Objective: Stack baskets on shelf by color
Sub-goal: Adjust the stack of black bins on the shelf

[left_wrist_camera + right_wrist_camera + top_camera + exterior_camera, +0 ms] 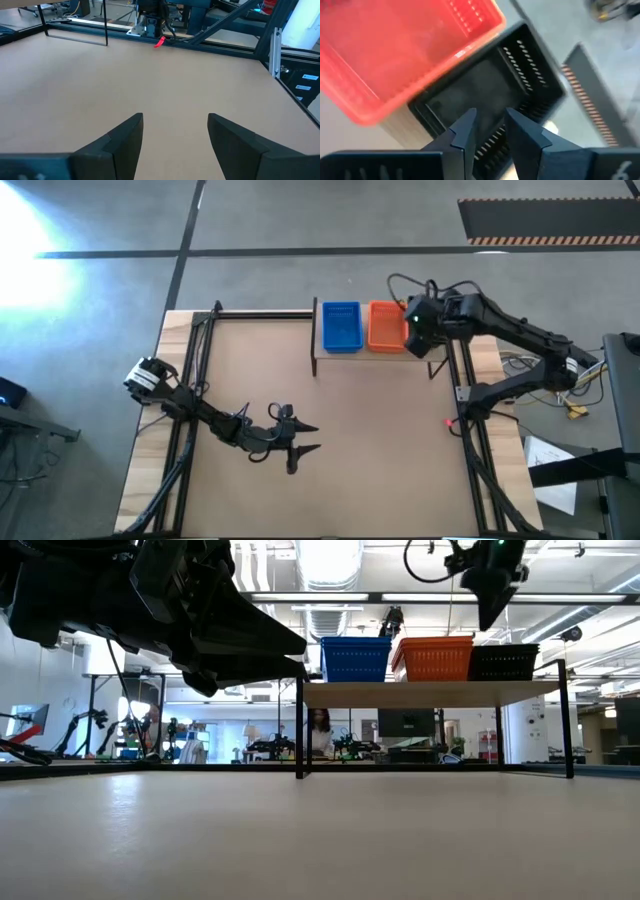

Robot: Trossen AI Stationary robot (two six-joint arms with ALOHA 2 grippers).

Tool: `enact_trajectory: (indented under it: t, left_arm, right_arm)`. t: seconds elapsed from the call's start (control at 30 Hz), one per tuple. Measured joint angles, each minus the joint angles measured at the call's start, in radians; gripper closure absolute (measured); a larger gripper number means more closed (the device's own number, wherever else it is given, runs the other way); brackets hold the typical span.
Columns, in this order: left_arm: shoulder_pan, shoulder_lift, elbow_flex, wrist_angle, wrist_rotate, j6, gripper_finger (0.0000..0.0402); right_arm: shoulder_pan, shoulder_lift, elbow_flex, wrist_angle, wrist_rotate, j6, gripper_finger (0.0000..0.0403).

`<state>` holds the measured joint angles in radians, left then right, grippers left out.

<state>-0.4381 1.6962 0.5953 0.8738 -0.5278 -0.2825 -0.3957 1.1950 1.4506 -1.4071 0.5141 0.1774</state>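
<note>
High view puts the right gripper [418, 330] above the shelf's [430, 692] right end, fingers a narrow gap apart and holding nothing, over the black basket [490, 100]. Blue basket [341, 326], orange basket [385, 326] and black sit side by side (one column per colour, likely). Left gripper [300, 436] waits spread over bare table [380, 440].

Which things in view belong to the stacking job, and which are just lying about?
Job:
blue baskets
orange baskets
black baskets
shelf
right gripper, above the black baskets
left gripper, waiting over the table

Lying about:
red tag
papers
</note>
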Motion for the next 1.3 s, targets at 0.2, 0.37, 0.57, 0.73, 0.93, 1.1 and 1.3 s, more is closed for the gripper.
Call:
enact_trajectory:
  t: [0.2,0.37,0.57,0.73,0.93,1.1,1.3]
  left_arm:
    - [0.000,0.000,0.000,0.000,0.000,0.000,0.0194]
    - [0.000,0.000,0.000,0.000,0.000,0.000,0.0194]
    - [0.000,0.000,0.000,0.000,0.000,0.000,0.0194]
    - [0.000,0.000,0.000,0.000,0.000,-0.001,0.0194]
    - [0.000,0.000,0.000,0.000,0.000,-0.001,0.0194]
    - [0.000,0.000,0.000,0.000,0.000,-0.001,0.0194]
    - [0.002,0.000,0.000,0.001,0.000,-0.001,0.0194]
  right_arm:
    - [-0.116,0.000,-0.043,0.069,-0.080,0.061,0.0334]
    - [-0.135,0.000,-0.106,0.081,-0.164,0.059,0.0353]
    - [-0.135,-0.001,-0.146,0.083,-0.193,0.046,0.0365]
    - [-0.133,-0.015,-0.128,0.078,-0.277,0.031,0.0365]
    - [-0.132,-0.064,-0.109,0.064,-0.365,0.031,0.0365]
    - [-0.132,-0.116,-0.112,0.083,-0.333,0.076,0.0365]
    - [-0.130,-0.123,-0.173,0.209,-0.121,0.274,0.0365]
